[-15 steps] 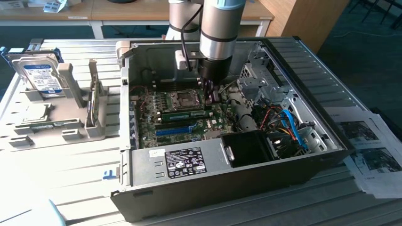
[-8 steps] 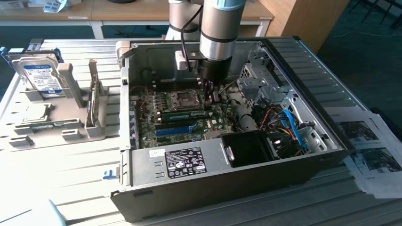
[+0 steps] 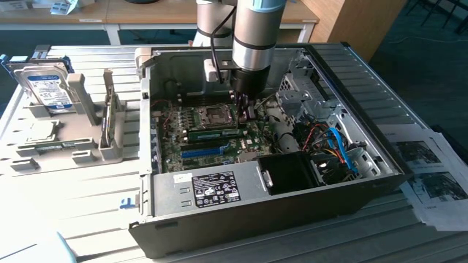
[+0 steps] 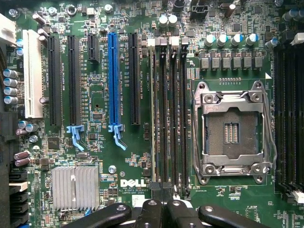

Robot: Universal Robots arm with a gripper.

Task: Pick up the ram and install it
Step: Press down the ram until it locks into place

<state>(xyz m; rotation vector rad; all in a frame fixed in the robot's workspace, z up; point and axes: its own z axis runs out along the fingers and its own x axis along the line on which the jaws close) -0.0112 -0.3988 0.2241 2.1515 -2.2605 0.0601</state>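
The ram (image 3: 212,133) is a thin green stick with dark chips, standing in a memory slot on the motherboard inside the open computer case (image 3: 241,208), beside the empty processor socket (image 3: 218,114). In the wrist view the ram (image 4: 153,118) shows edge-on as a thin pale line in the outermost of the black memory slots. My gripper (image 3: 247,114) hangs down into the case over one end of the ram. Its black fingers are shut together with nothing between them, and the gripper (image 4: 164,194) sits at the end of the slots.
A grey tray (image 3: 44,156) at the exterior view's left holds a hard drive (image 3: 47,87) and a square silver processor chip (image 3: 40,131). A bright-blue slot (image 4: 113,80) and the socket (image 4: 231,133) flank the memory slots. A black fan shroud (image 3: 292,170), cables and case walls crowd the gripper.
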